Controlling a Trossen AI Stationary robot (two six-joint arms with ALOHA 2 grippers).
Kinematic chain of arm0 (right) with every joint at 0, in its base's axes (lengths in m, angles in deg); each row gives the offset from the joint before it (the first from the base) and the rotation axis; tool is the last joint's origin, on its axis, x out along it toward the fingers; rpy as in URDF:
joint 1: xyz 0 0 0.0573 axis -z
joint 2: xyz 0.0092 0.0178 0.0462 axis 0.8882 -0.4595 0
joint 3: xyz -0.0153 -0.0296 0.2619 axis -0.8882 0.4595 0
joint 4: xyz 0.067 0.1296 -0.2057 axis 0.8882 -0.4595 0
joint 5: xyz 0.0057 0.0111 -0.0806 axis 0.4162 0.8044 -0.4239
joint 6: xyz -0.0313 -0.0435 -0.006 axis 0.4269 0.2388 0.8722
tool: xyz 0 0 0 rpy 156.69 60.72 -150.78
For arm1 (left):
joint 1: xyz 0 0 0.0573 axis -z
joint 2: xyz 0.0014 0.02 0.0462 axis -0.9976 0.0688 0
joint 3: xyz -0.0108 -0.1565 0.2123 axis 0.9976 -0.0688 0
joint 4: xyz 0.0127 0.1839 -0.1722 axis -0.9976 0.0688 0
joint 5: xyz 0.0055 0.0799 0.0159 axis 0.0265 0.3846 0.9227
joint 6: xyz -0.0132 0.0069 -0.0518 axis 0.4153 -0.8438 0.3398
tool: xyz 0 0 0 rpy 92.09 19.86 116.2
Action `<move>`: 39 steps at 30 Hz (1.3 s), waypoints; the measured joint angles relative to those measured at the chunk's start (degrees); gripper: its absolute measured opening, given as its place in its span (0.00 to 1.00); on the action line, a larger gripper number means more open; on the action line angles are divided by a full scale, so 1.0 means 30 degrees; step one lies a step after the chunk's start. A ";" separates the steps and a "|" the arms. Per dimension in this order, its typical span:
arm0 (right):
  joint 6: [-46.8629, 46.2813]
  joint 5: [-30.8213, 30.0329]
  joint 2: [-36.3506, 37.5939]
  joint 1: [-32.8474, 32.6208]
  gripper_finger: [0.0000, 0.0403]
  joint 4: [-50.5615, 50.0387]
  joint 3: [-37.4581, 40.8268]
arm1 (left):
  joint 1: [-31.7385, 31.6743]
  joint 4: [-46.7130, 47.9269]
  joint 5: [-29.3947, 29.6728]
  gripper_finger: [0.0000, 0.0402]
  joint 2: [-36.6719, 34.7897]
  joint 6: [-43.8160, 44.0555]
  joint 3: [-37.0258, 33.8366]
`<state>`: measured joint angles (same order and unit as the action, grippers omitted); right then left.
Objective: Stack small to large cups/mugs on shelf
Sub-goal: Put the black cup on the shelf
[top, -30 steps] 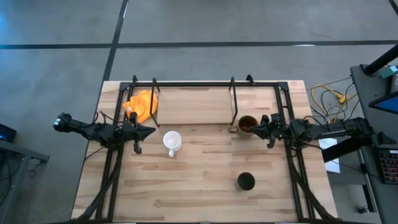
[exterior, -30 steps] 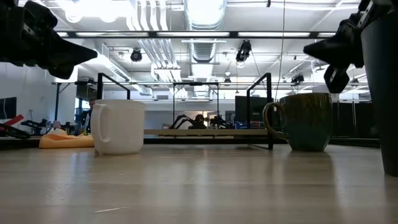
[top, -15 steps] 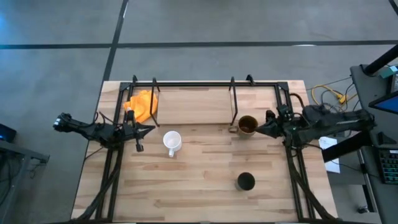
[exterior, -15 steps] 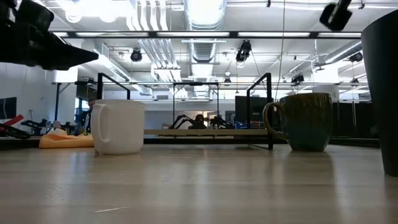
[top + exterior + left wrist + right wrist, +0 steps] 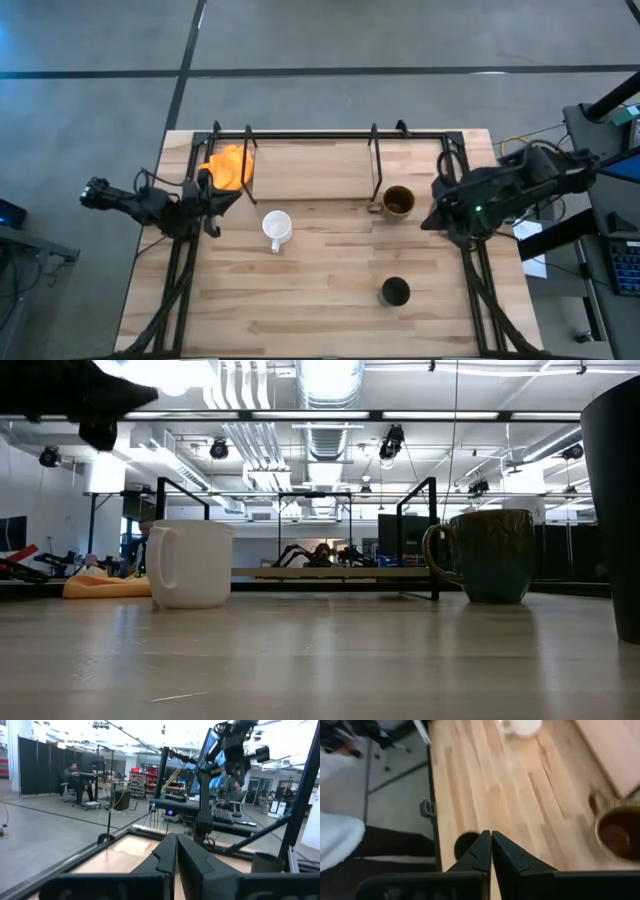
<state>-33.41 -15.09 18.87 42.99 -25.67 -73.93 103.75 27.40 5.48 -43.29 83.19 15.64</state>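
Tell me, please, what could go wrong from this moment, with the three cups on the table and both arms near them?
1. The brown mug stands right beside a black rod of the shelf; lifting it carelessly might knock it against that rod.
2. The right gripper, shut, is close to the brown mug, so a sideways move could push it.
3. The black cup and the white mug stand far apart; stacking in the wrong order may leave an unstable pile.

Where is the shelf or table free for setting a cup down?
The shelf is bare between the orange cloth and the rod by the brown mug. The table is open between the white mug and black cup. The shelf's left end is crowded.
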 joint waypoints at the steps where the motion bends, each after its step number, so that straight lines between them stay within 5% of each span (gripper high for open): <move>1: -0.0713 0.0290 -0.0662 -0.0086 0.02 -0.0674 -0.0587 | 0.0000 -0.0006 0.0000 0.00 0.0457 -0.0022 0.0501; 8: -0.1650 0.2323 -0.4845 -0.0289 0.03 -0.6024 -0.1733 | 0.0000 -0.0022 -0.0015 0.00 0.2951 0.0072 0.3499; 20: -0.2814 0.3512 -0.9513 0.0085 0.11 -0.5893 0.0214 | 0.0000 0.0001 -0.0050 0.00 0.3411 -0.0037 0.5836; 28: -0.1659 0.5317 -1.0478 0.0092 0.16 -0.5898 0.0180 | 0.0000 0.0020 -0.0230 0.00 0.2318 0.0101 0.5778; 39: -0.4400 0.3789 -1.0529 -0.0884 0.22 -0.3496 0.0185 | 0.0000 -0.0044 -0.0335 0.00 0.2032 0.0116 0.5837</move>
<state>-46.61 -3.73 -12.72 40.34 -36.16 -73.38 103.75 27.27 4.48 -37.19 83.53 33.15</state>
